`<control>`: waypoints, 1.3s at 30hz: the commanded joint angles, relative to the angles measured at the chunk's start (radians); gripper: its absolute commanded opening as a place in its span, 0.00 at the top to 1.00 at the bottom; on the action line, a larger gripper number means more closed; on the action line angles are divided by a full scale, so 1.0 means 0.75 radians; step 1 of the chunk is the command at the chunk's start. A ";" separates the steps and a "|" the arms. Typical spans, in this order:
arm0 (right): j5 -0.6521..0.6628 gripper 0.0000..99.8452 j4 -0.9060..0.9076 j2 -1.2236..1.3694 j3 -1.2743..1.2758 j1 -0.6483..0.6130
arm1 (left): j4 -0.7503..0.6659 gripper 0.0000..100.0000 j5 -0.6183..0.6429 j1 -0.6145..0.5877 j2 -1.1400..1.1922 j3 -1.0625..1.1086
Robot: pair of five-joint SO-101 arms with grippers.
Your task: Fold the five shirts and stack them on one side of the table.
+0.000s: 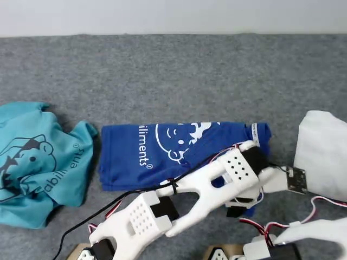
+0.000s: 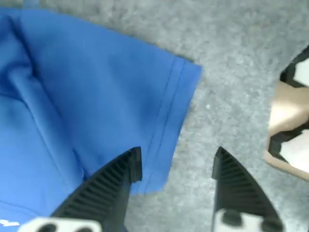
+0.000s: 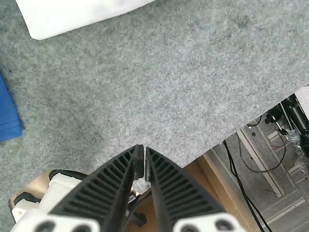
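1 teal shirt (image 1: 38, 162), high cam

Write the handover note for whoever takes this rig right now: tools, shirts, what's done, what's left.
Left tool: open, low over a hemmed edge of the blue shirt, one finger above the cloth, the other above bare table.
Right tool: shut, empty, near the table's edge.
Shirts: blue shirt mid-table, partly folded; teal shirt crumpled at the left; white shirt flat at the right, fold state unclear.
Done: blue fold begun.
Left: finish blue, fold teal, stack them on one side; no stack yet.
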 commanded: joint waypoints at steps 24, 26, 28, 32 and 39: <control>0.008 0.99 0.048 -0.050 -0.002 0.009 | -0.094 0.98 -0.068 -0.057 0.018 -0.085; 0.008 0.99 0.048 -0.050 -0.002 0.009 | -0.074 0.98 -0.065 -0.080 -0.012 -0.138; 0.006 0.99 0.048 -0.050 -0.002 0.007 | -0.068 0.98 -0.065 -0.113 -0.025 -0.195; 0.006 0.99 0.048 -0.050 -0.002 0.007 | -0.076 0.98 -0.065 -0.209 -0.008 -0.277; 0.004 0.99 0.048 -0.050 -0.002 0.005 | -0.078 0.98 -0.063 -0.340 0.133 -0.416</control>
